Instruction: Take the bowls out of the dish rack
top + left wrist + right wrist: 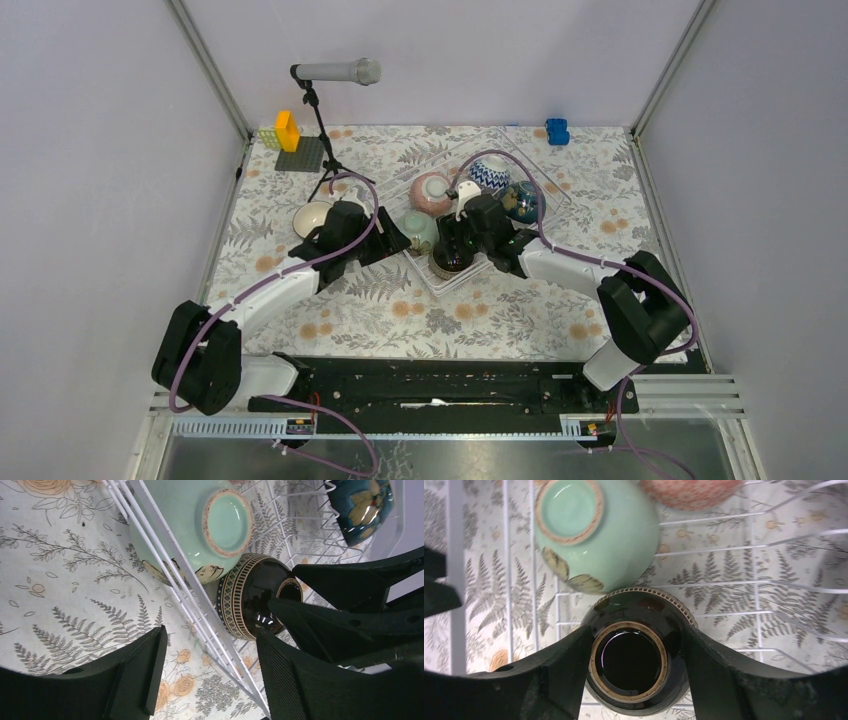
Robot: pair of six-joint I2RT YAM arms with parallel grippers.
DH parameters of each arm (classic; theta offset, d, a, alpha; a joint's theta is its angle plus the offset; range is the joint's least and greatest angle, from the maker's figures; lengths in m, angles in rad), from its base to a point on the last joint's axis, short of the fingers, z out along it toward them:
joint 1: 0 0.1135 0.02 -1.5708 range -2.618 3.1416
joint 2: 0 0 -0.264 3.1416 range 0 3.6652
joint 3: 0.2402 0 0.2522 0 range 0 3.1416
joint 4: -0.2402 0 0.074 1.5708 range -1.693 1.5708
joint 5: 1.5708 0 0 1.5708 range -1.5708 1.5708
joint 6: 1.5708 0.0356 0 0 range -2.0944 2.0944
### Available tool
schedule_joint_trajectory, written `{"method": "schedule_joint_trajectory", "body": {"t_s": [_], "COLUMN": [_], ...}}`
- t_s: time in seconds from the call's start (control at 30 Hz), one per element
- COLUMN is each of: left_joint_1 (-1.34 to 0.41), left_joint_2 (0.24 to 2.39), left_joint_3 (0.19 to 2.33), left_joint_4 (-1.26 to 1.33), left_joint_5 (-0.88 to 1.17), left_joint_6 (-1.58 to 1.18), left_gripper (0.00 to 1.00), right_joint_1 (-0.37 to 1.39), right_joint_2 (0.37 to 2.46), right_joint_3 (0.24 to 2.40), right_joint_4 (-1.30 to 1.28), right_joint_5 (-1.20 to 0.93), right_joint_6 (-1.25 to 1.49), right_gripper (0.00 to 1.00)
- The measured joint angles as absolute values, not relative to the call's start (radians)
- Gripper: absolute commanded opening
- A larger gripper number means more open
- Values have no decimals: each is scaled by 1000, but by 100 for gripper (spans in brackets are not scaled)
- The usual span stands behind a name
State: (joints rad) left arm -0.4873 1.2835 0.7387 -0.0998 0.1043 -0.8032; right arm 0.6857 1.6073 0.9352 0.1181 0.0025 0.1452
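5 bowls in the dish rack point(455, 555), 1 outside it. Dark brown bowl point(629, 665) at the rack's near corner, low centre of the overhead view, upside down with its foot ring facing up. Just above it in the right wrist view, mint green bowl point(594, 535), also foot up, tilted. Further up the overhead frame, pink bowl point(432, 192), blue-white zigzag bowl point(490, 172) and dark teal bowl with gold point(522, 202), clustered in the rack's middle. Bowl with white inside point(311, 218) open side up on the floral cloth point(400, 320), left of the rack and apart from it, partly hidden by the left arm.

Right gripper point(637, 630) down over the dark brown bowl, 1 finger on each side, jaws spread wide. Pressing on the wall or only straddling it: cannot tell. Left gripper point(210, 640) released, jaws wide apart and holding nothing, over the rack's white rim wires at lower centre of the left wrist view, just beside the mint green and dark brown bowls.

Towards the top of the overhead frame: microphone point(340, 72) on a black stand, grey baseplate point(300, 158) with a yellow block point(287, 130) at upper left, blue block point(557, 130) at upper right.
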Motion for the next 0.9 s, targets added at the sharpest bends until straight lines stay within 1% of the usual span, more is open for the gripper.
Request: {"method": "schedule_joint_trajectory", "body": {"t_s": [0.07,0.13,0.2,0.23,0.33,0.37,0.4,0.43,0.5,0.53,0.6,0.67,0.8,0.9], "left_joint_1": [-487,-487,-487,-487,-487,-487,-487,-487,-487,-487,-485,-483,-443,-412], "left_joint_2": [1282,1282,1283,1284,1296,1303,1310,1317,1332,1338,1346,1348,1348,1348], "left_joint_3": [735,730,728,728,727,725,722,717,710,710,710,720,739,756], "left_joint_4": [-84,-72,-67,-64,-35,-25,-12,2,9,8,7,22,-18,-59], "left_joint_5": [110,117,123,125,131,134,138,140,142,142,138,147,146,144], "left_joint_6": [-814,-822,-826,-828,-833,-835,-836,-839,-842,-843,-842,-835,-881,-881], "left_gripper": [79,80,77,73,68,64,60,56,48,41,21,8,1,1], "right_joint_1": [686,686,686,685,685,685,685,685,685,685,685,685,685,685], "right_joint_2": [1607,1607,1607,1607,1616,1619,1621,1621,1621,1620,1619,1610,1573,1559], "right_joint_3": [936,936,936,937,953,957,958,958,957,956,950,940,924,928], "right_joint_4": [129,137,140,139,118,115,113,111,102,95,93,93,90,82], "right_joint_5": [49,92,120,133,154,158,162,165,167,168,167,165,162,138], "right_joint_6": [154,165,175,183,199,203,207,209,216,217,218,218,218,217], "right_gripper": [63,60,57,57,58,62,68,77,85,88,90,91,95,96]}}
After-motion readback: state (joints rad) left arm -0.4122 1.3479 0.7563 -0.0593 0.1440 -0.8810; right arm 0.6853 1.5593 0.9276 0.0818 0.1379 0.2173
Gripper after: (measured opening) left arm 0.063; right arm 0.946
